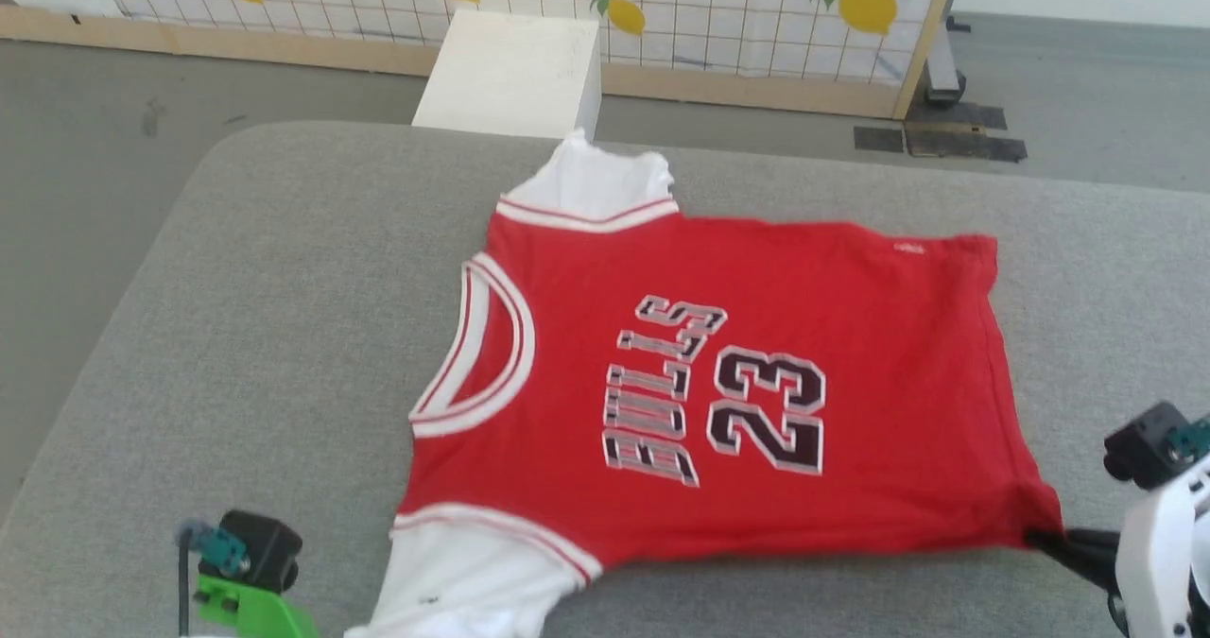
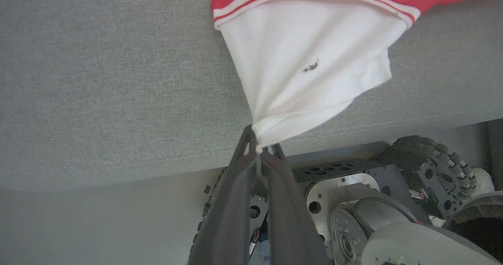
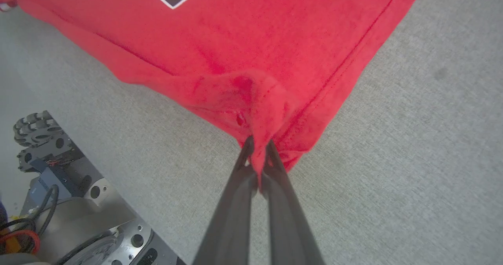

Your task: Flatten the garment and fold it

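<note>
The garment (image 1: 756,354), a red jersey with black-and-white lettering and the number 23, lies spread on the grey padded table (image 1: 236,336), neck to the left and hem to the right. White cloth sticks out of both armholes. In the left wrist view my left gripper (image 2: 259,149) is shut on the tip of the near white part of the garment (image 2: 310,61), pulled taut over the table's front edge. My right gripper (image 3: 259,147) is shut on the bunched red corner of the garment (image 3: 255,41) at the near hem; the head view shows this right gripper (image 1: 1049,542) at the lower right.
A white box (image 1: 515,71) stands behind the table's far edge, before a lemon-patterned screen (image 1: 662,5). My wheeled base (image 2: 393,202) sits just under the front edge of the table. Bare grey padding surrounds the jersey on the left and right.
</note>
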